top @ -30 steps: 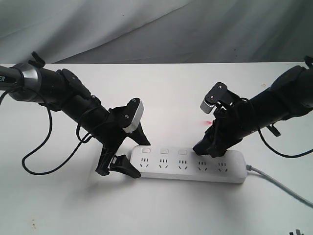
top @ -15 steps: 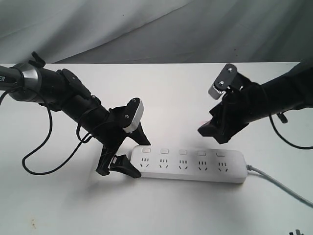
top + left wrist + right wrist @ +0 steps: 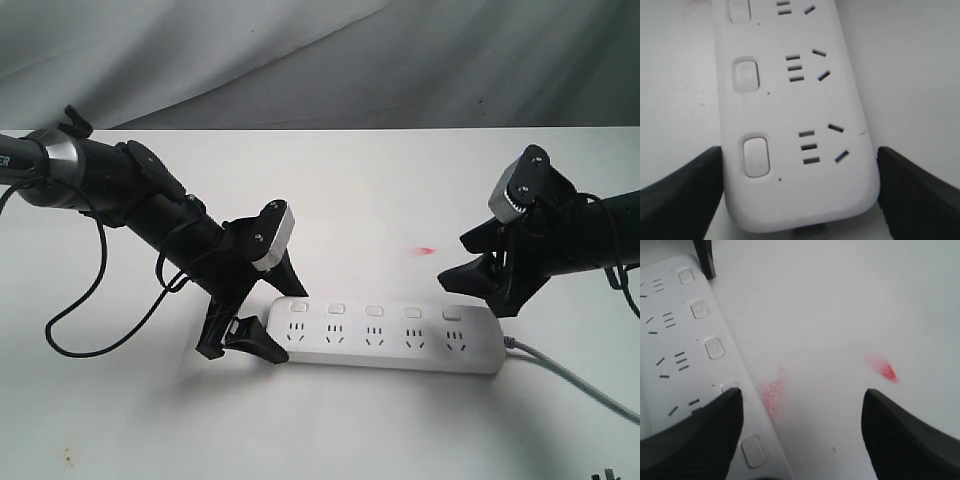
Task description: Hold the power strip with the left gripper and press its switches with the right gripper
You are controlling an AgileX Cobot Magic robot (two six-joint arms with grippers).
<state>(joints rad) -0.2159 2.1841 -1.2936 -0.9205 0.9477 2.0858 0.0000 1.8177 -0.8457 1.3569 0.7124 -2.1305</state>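
The white power strip [image 3: 385, 340] lies flat on the white table, its row of small switches [image 3: 374, 311] along the far edge and a grey cord [image 3: 570, 375] leaving its right end. My left gripper [image 3: 285, 325] is shut on the strip's left end, one black finger against each long side; the left wrist view shows that end [image 3: 795, 125] filling the gap between the fingers [image 3: 685, 195]. My right gripper [image 3: 455, 262] hovers open just above and behind the strip's right end, touching nothing. In the right wrist view the strip [image 3: 675, 340] and switches [image 3: 714, 348] lie beside one finger [image 3: 700, 440].
A small red light spot [image 3: 427, 249] lies on the table behind the strip, also in the right wrist view [image 3: 885, 371]. A grey cloth backdrop [image 3: 320, 60] hangs behind the table. A black cable [image 3: 70, 320] loops from the left arm.
My right gripper has lifted off the strip's fourth switch, swung right and back, and its fingers now stand apart. The left gripper and the strip have not moved.
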